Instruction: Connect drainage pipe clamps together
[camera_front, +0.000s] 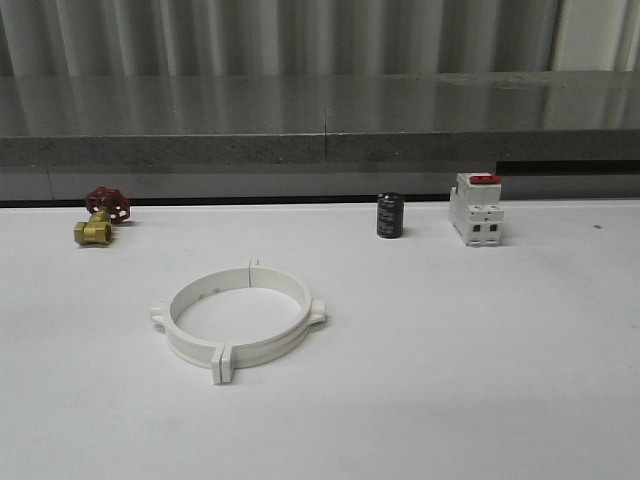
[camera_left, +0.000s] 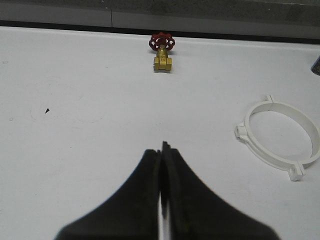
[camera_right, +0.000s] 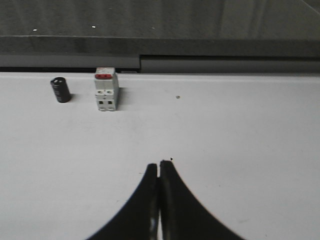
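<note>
The two white drainage pipe clamps lie on the white table as one closed ring, their flat end flanges meeting at the far side and at the near side. The same drainage pipe clamps show off to one side in the left wrist view. My left gripper is shut with nothing between its fingers and hangs over bare table well apart from the ring. My right gripper is also shut and empty, over bare table.
A brass valve with a red handwheel stands at the back left. A small black cylinder and a white boxy switch with a red top stand at the back right. A dark ledge runs behind the table.
</note>
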